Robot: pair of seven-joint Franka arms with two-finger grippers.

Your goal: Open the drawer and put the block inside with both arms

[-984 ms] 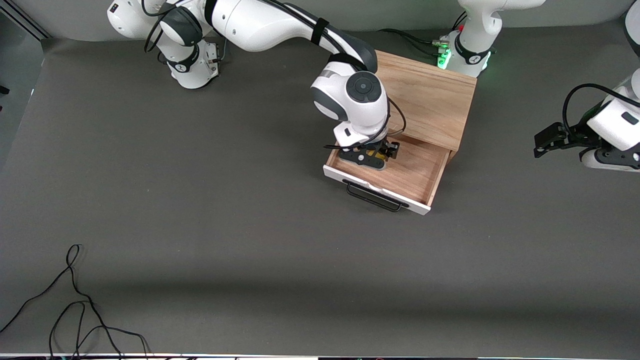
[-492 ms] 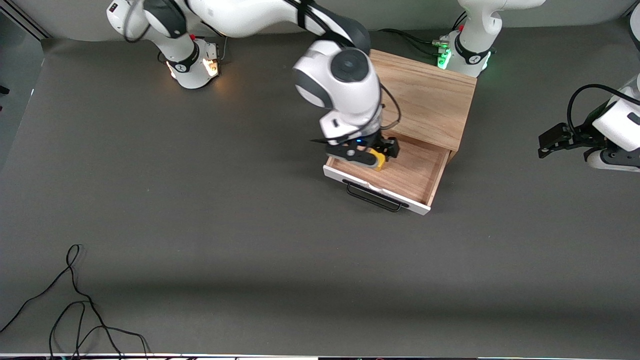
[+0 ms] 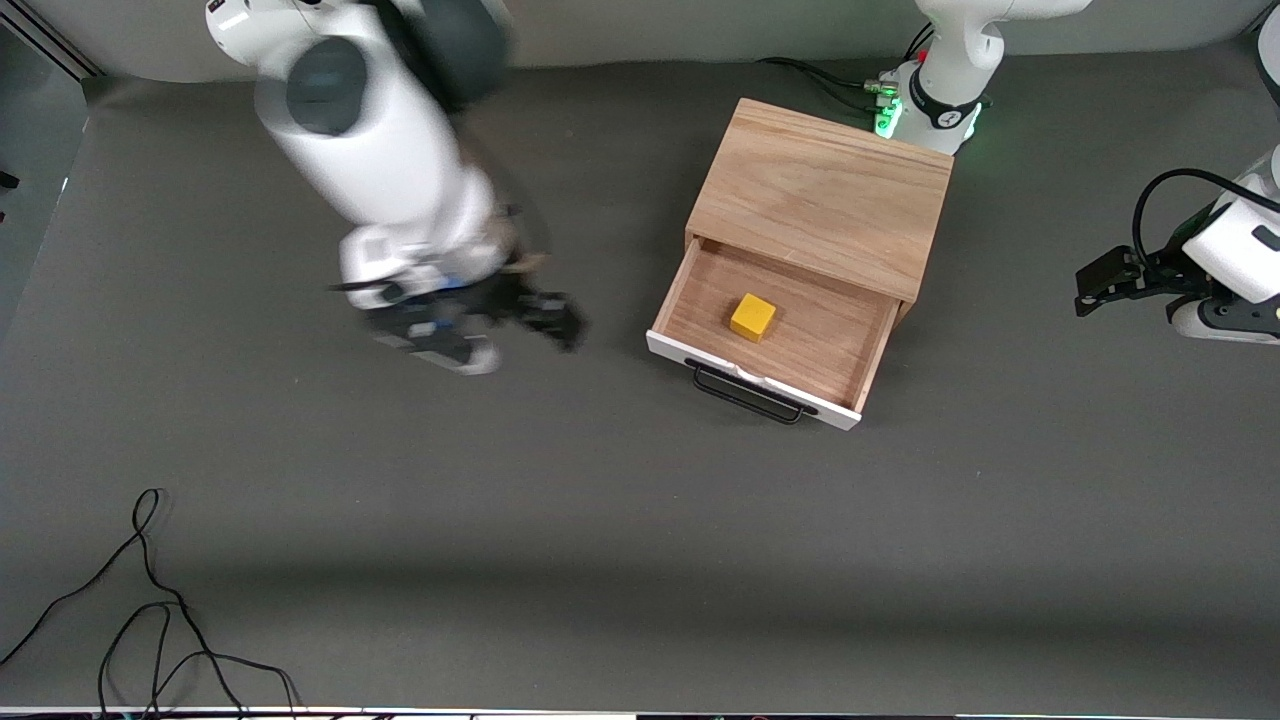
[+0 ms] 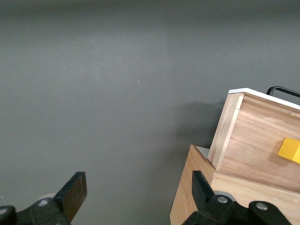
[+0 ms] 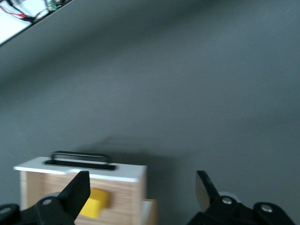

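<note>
Pincers, two: right pincer (image 3: pixel 520 310) wide over table (image 3: pixel 400 520), left pincer (image 3: pixel 1100 285) wide; one block (image 3: pixel 752 317) in one drawer (image 3: pixel 820 350).

White arms (image 3: pixel 380 150), grey joints, black cables, green-lit base (image 3: pixel 884 118).

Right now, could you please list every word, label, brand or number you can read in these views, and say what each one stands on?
None can be read.
The drawer, its black bar handle, the wooden box and the block carry no markings.
A small dark mark on the left arm shows no legible characters.
</note>
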